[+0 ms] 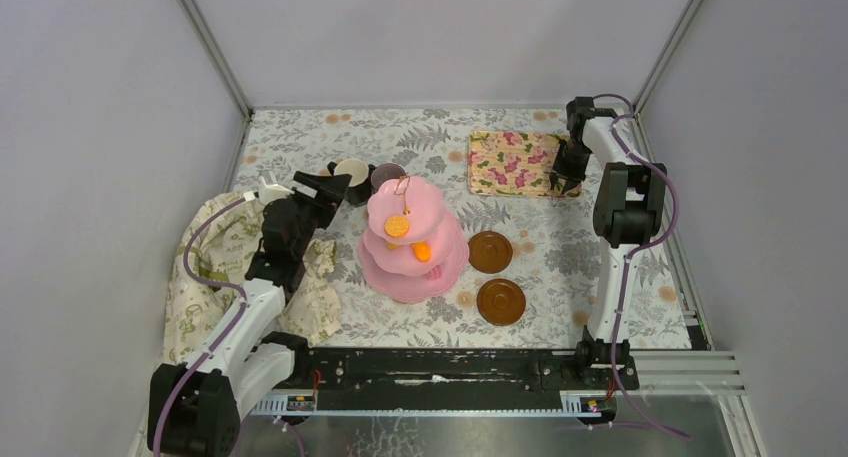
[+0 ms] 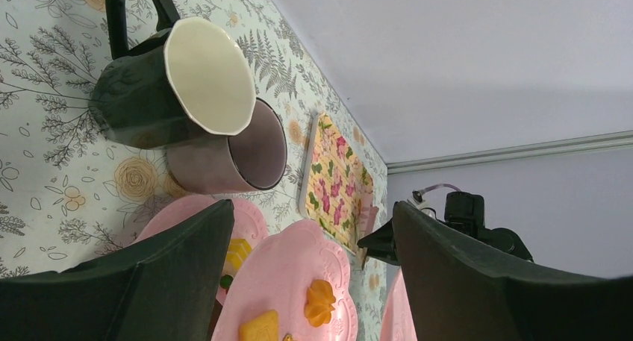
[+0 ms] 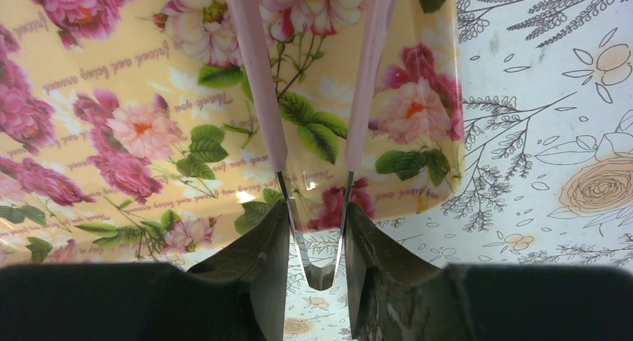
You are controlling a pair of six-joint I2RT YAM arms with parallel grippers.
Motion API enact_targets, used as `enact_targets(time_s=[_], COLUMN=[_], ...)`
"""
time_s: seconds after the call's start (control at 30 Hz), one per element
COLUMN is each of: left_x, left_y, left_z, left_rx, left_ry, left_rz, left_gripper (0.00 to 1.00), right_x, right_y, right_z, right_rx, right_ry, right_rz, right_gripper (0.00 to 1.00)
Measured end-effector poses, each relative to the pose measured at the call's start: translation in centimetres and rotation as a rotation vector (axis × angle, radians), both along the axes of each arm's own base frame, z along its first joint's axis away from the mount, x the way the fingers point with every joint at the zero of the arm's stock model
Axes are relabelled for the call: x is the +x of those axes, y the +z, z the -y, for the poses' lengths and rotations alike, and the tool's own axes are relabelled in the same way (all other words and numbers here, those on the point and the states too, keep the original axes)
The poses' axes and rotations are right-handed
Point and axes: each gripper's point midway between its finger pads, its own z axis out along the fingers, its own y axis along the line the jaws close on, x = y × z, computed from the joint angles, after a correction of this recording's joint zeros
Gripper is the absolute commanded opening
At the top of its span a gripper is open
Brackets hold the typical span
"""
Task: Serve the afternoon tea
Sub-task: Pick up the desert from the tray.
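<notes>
Toward two o'clock, over the floral tray [image 1: 505, 162], pinches pink tongs [image 3: 257, 95] in right gripper [image 3: 316, 229], likely for sweets [image 1: 396, 226] on the central cake stand [image 1: 440, 267]; holds left gripper [image 2: 312, 207] spread toward mugs [image 2: 142, 102] at eleven o'clock.

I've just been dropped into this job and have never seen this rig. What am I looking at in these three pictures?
Two robot arms are bolted at the table's near edge. One picture looks down from above; the other two come from cameras on each wrist. On the patterned table stand a pink three-tier cake stand carrying sweets, two dark mugs, two brown saucers, a floral tray and a beige cloth. The left gripper is open and empty, facing the mugs. The right gripper clasps pink tongs at the tray's edge.
</notes>
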Motion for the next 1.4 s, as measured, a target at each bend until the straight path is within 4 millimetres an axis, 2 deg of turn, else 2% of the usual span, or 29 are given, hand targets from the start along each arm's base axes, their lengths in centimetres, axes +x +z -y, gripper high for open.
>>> enact_targets(time_s=[0.3,0.5,0.9,1.03,1.17,1.4], left_x=[-0.1,-0.3,-0.4,-0.4,-0.4,-0.3], left_y=[0.4,0.8,1.3,1.3,1.3,1.3], left_z=[0.0,-0.1,-0.3,-0.3,-0.4,-0.4], left_rx=[-0.001,-0.002,0.003,0.005,0.005,0.006], left_ry=[0.001,0.001,0.011,0.012,0.014,0.016], left_rz=[0.011,0.023,0.038,0.039,0.039,0.038], left_gripper=[0.85,0.85,0.85,0.85,0.85,0.85], right_x=[-0.9,-1.4,-3.1,-3.5,-4.4,-7.3], right_y=[0.2,1.4,2.5,4.2,7.2,12.2], right_z=[-0.1,-0.5,-1.7,-3.2,-5.2,-9.2], right_rx=[0.002,0.005,0.003,0.002,-0.002,-0.001], right_ry=[0.007,0.018,0.055,0.092,0.149,0.271], right_rz=[-0.003,0.021,0.035,0.076,0.146,0.263], right_gripper=[0.07,0.05,0.03,0.03,0.03,0.02])
